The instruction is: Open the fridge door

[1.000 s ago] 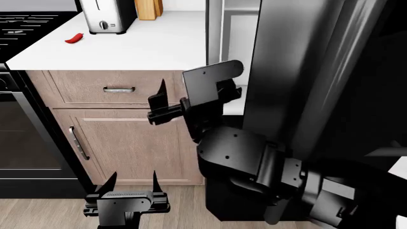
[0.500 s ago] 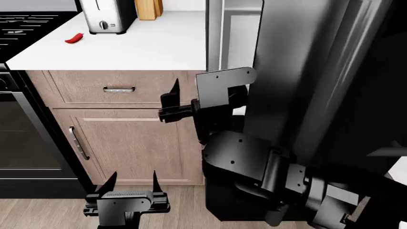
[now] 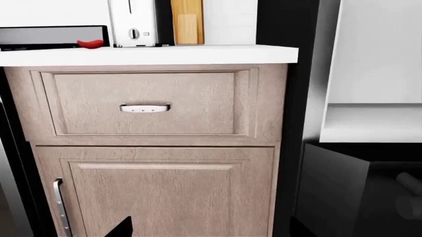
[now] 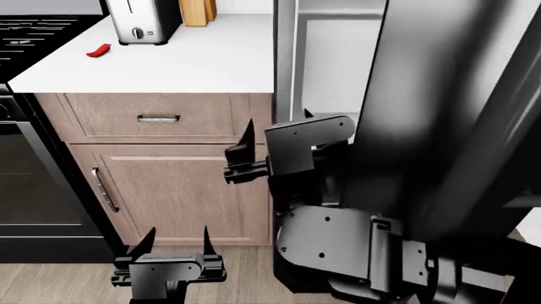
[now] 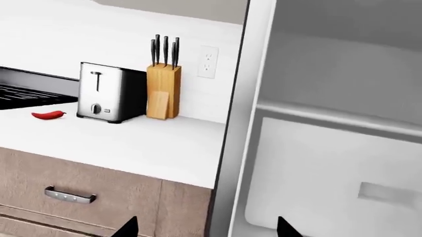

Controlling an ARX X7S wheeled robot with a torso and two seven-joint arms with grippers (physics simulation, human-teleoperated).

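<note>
The fridge door (image 4: 439, 95), a glossy black panel, stands swung open at the right of the head view. Beside it the pale fridge interior (image 4: 325, 57) shows. My right gripper (image 4: 277, 123) is open and holds nothing, its fingers pointing up at the gap between the cabinet and the door's near edge. In the right wrist view the right gripper (image 5: 205, 229) faces the fridge's grey frame (image 5: 237, 123) and a white bin (image 5: 329, 173) inside. My left gripper (image 4: 177, 233) hangs low in front of the wood cabinet, open and empty, and the left gripper (image 3: 207, 232) shows only its tips in its own view.
A white counter (image 4: 203, 63) carries a toaster (image 4: 139, 22), a knife block (image 4: 196, 11) and a red chili (image 4: 99, 50). Below are a drawer (image 4: 158, 118) and a cabinet door (image 4: 177, 190). A black stove (image 4: 25, 158) stands left. A black lower fridge drawer (image 3: 343, 192) sits under the interior.
The fridge door has swung further open toward the right, uncovering more of the interior. My right gripper and arm moved right and slightly down with it. The left gripper stayed still.
</note>
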